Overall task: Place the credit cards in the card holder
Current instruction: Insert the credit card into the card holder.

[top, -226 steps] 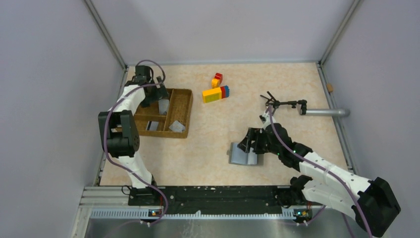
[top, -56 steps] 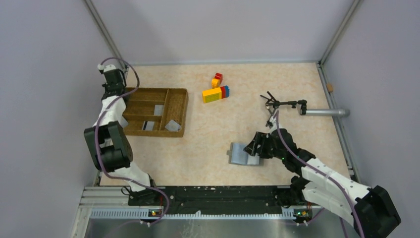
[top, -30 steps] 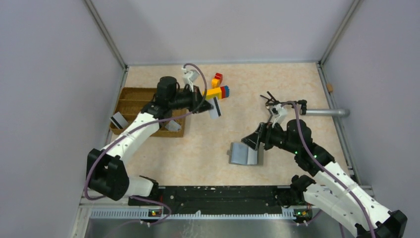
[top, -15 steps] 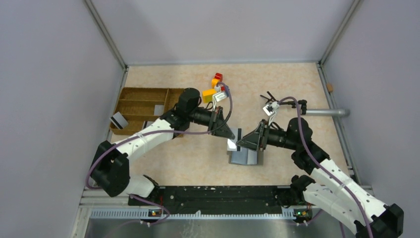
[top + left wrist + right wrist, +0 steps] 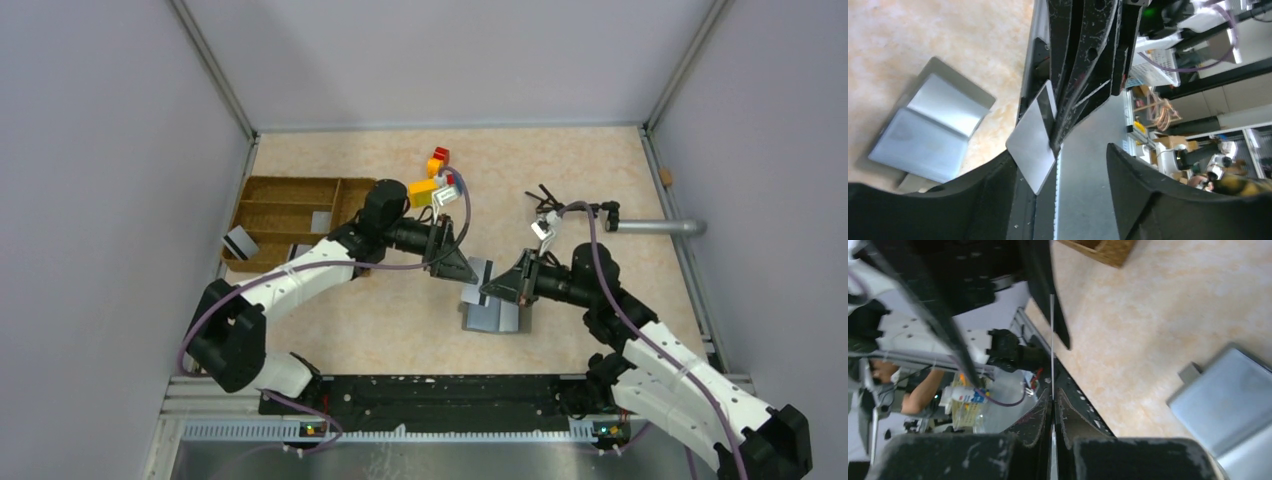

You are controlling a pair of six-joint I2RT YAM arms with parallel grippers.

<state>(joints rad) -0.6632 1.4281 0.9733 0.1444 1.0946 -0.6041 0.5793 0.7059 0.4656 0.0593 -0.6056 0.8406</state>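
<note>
A silver-grey credit card with a dark stripe hangs in the air just above the card holder. My right gripper is shut on it, and there the card shows edge-on. My left gripper faces the right one with its jaws open on either side of the card, not touching it. The card holder lies unfolded on the table, its grey-blue panels up. More credit cards lie in the wicker tray, and one rests at its left edge.
Stacked toy bricks lie behind the left arm's wrist. A black clip tool on a metal tube sits at the right. Grey walls close in the table on three sides.
The left arm carried a card from the tray to the centre. The right gripper shut on it and the left gripper opened, so the card passed from left to right.
</note>
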